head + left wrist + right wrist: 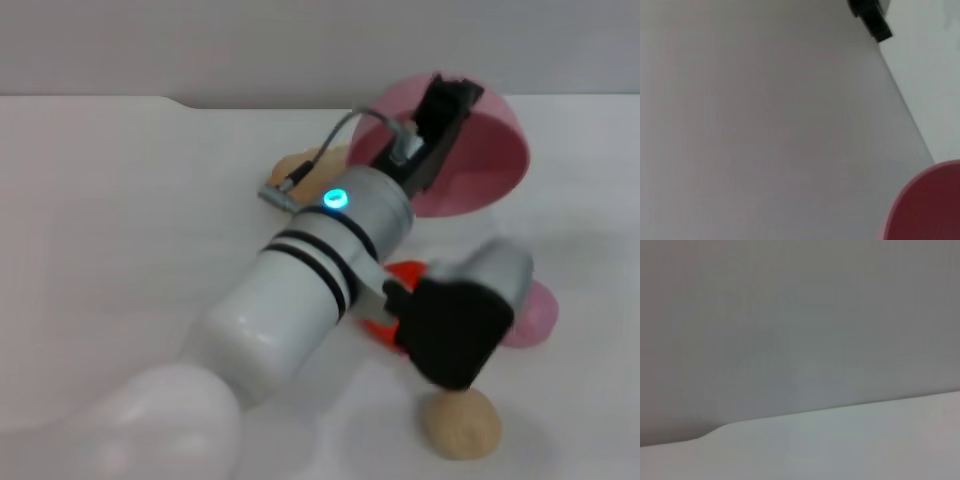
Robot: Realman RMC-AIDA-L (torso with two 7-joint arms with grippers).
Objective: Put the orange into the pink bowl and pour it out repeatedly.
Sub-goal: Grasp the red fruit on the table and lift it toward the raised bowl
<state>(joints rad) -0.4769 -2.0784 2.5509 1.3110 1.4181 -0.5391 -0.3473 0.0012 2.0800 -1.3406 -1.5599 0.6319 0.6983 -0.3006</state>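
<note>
The pink bowl point(485, 165) is lifted and tipped on its side at the back of the table, its opening turned toward me. My left gripper point(441, 108) is shut on its upper rim, the arm reaching in from the lower left. The orange-red item lies on the table in front of the bowl, mostly hidden under the left wrist and its black camera block point(455, 330). Only a curved piece of the pink bowl point(927, 205) shows in the left wrist view. The right gripper is out of view.
A small pink ball point(535, 315) lies right of the orange-red item. A beige bun point(460, 422) sits near the front. Another beige item point(298, 165) lies behind the left arm. The white table point(120, 220) ends at a grey wall.
</note>
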